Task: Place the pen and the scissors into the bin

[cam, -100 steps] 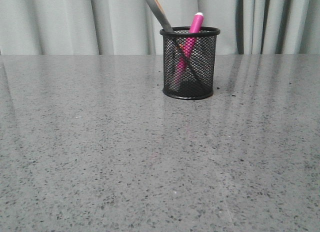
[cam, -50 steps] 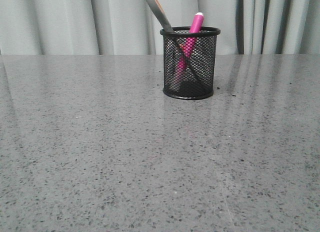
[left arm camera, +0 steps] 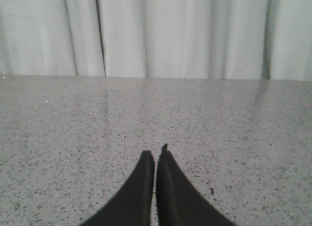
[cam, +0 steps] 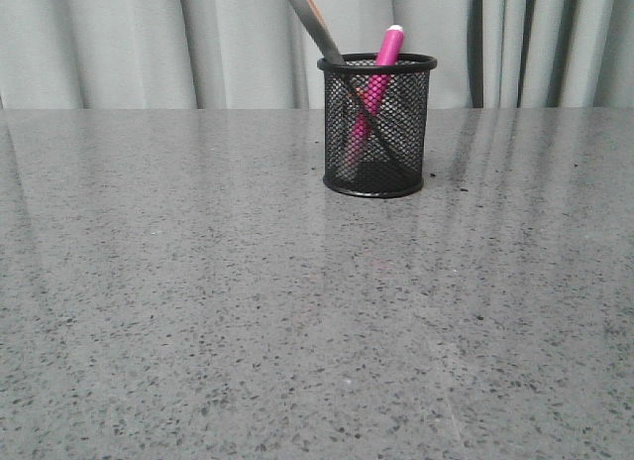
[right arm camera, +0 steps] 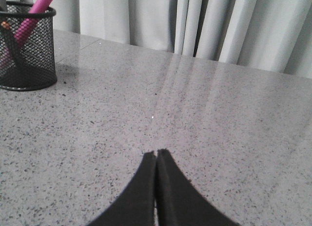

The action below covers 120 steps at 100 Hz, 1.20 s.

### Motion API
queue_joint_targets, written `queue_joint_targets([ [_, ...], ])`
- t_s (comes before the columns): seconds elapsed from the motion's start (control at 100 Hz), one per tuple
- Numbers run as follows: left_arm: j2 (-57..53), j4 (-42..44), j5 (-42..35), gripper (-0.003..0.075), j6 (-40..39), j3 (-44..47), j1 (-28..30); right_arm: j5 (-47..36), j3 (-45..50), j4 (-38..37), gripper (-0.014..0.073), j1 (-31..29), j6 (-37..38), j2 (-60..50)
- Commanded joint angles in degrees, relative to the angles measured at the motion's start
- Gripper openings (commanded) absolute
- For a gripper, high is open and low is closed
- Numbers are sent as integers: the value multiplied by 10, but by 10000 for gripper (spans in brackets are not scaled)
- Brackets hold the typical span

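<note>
Pen (cam: 382, 65) and scissors (cam: 315, 24) stand crossed inside the bin (cam: 375, 124) near the worktop's far edge; our left gripper (left arm camera: 155, 155) and right gripper (right arm camera: 156, 153) hang empty, fingers together; we judge the job done, so keep both arms clear.

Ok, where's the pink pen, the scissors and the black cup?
pen (cam: 388, 46), front view, its pink upper barrel above the rim.
scissors (cam: 315, 24), front view, the grey handle sticking out.
bin (cam: 396, 118), front view, its mesh wall.

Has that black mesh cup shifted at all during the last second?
No. The cup sits at the same spot against the curtain folds behind it, with the pink pen leaning the same way.
</note>
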Motion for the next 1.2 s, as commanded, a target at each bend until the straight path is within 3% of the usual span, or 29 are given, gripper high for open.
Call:
queue_joint_targets([
  [0.0, -19, -6, -44, -19, -5, 25, -3, -43, 8, -6, -76, -2, 1, -12],
  [0.49, -19, -6, -44, -19, -5, 25, -3, -42, 8, 18, -76, -2, 60, -12],
  [0.57, -19, -6, -44, -19, -5, 25, -3, -45, 8, -7, -76, -3, 79, -12],
  [0.7, -19, -6, -44, -19, -5, 25, -3, -47, 8, -99, -76, -14, 184, -12],
  [1.19, -19, -6, -44, -19, -5, 25, -3, -57, 8, -91, -76, -18, 133, -12],
])
